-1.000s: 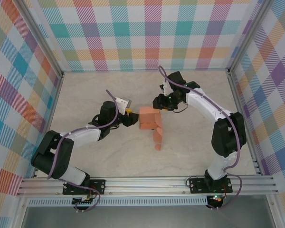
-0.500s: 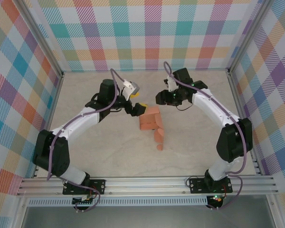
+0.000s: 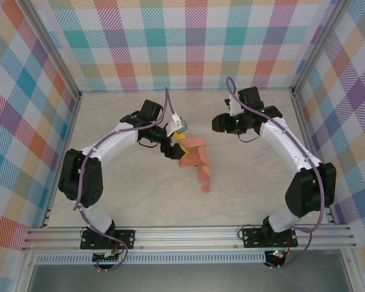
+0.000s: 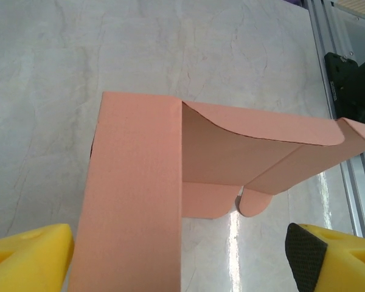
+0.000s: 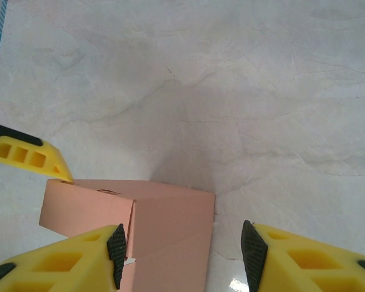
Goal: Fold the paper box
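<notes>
Since my left gripper (image 4: 179, 255) and right gripper (image 5: 182, 249) both stand open, nothing pins the half-folded paper box (image 3: 192, 157) on the table (image 3: 121, 194) between them; a nudge could skid or unfold it.

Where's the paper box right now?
In the top view the paper box sits mid-table, slightly right of centre, right against the left gripper, with one panel between its open fingers. The right gripper is apart from it, farther back and to the right.

The left arm (image 3: 109, 141) and right arm (image 3: 289, 146) bow outward, wrists turned inward. The left gripper (image 3: 179, 146) is spread wide; opposite it, the right gripper (image 3: 218, 123) is parted, fingers pointing down.
</notes>
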